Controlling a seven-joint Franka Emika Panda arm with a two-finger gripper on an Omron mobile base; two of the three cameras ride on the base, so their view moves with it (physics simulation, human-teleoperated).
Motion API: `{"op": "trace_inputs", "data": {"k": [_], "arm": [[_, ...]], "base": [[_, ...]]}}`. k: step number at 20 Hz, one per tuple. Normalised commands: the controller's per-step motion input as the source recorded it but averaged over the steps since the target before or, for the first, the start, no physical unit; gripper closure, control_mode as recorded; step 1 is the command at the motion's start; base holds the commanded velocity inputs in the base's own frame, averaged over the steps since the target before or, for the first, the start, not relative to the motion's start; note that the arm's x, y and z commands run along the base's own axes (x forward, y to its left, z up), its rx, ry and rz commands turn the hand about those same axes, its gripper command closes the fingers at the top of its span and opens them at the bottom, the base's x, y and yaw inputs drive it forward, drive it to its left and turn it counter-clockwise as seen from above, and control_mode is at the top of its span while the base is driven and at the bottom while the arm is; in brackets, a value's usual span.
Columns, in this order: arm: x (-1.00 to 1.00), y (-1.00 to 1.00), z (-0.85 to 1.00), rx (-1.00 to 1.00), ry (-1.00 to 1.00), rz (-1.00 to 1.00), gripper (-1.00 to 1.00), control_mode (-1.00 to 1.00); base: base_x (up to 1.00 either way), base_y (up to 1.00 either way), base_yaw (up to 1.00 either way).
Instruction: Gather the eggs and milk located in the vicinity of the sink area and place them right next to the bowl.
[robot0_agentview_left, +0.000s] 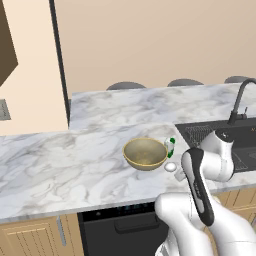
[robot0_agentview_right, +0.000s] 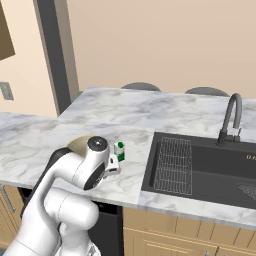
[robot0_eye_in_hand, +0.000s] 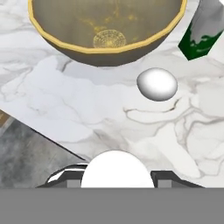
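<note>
The gripper (robot0_eye_in_hand: 117, 177) pinches an egg (robot0_eye_in_hand: 117, 168); another egg (robot0_eye_in_hand: 157, 84) lies long axis sideways beside the bowl (robot0_eye_in_hand: 105, 48).

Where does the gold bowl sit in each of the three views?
Left base view: the bowl sits at centre, on the marble counter.
Right base view: only its rim peeks out, left of centre, behind the arm.
Hand view: it spans the top edge.
Shared landmark: the green-and-white milk carton beside it.
</note>
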Motion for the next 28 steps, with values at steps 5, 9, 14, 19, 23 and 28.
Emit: {"op": "trace_inputs", "data": {"k": [5, 9, 14, 19, 23, 28], "arm": [[0.12, 0.24, -0.24, 0.00, -0.03, 0.00, 1.00, -1.00], [0.20, 0.35, -0.32, 0.00, -0.02, -0.02, 1.00, -1.00], [0.18, 0.30, -0.39, 0.00, 0.00, -0.03, 1.00, -1.00], [0.05, 0.04, -0.45, 0.00, -0.03, -0.06, 1.00, -1.00], [0.00, 0.02, -0.49, 0.00, -0.06, -0.08, 1.00, -1.00], [0.00, 0.21, -0.38, 0.00, -0.15, -0.06, 1.00, -1.00]], "base": [[0.00, 0.00, 0.00], [0.00, 0.00, 0.00], [0.00, 0.00, 0.00], [0.00, 0.00, 0.00], [0.00, 0.00, 0.00], [0.00, 0.00, 0.00]]}}
